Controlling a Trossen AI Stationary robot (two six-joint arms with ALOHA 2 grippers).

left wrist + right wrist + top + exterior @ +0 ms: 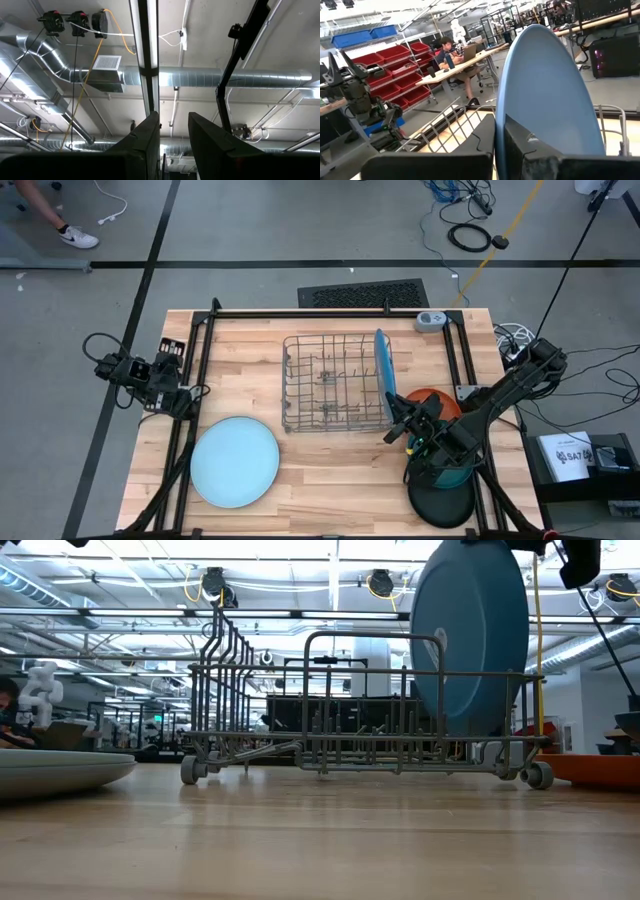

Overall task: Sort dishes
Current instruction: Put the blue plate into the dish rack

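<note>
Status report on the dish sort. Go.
Right gripper shut on blue plate, upright at dish rack right end. Left gripper parked at left edge, slightly open. Pale blue plate flat on table. Nothing blocking.

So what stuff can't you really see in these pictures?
- Teal plate and black plate: in the high view the right arm covers most of both.
- Orange plate: partly hidden there by the right end effector.
- Pale blue plate: cut off by the low view's edge.
- Table: the left wrist view shows only ceiling past the left end effector.
- Blue plate: its lower edge is hidden behind the right end effector's fingers.
</note>
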